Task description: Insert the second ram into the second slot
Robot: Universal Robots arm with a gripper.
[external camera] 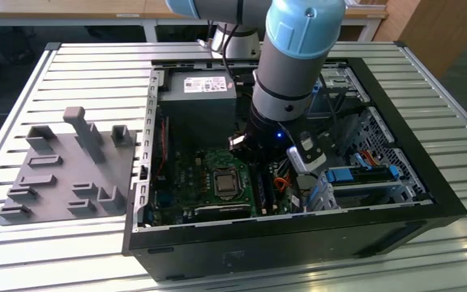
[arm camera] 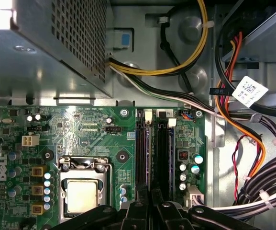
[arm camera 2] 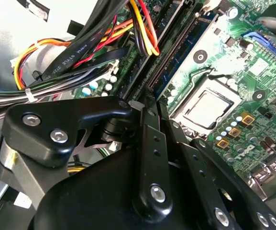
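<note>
- The open computer case [external camera: 428,182] lies on the slatted table [external camera: 79,67], at the exterior view's right.
- At nine o'clock of the case, just beside it, lies the fixture tray [external camera: 63,176].
- Inside the case, the power supply [external camera: 197,94] sits at twelve o'clock of the motherboard [external camera: 189,176].
- The processor socket [external camera: 225,180] lies on the motherboard; the memory slots [arm camera: 154,158] run at three o'clock of it in the exterior view.
- The cable bundle [arm camera: 267,177] lies beyond the slots, away from the socket.
- The drive bay [external camera: 363,179] stands at three o'clock in the case.
- The arm [external camera: 294,73] reaches down into the case over the slots.
</note>
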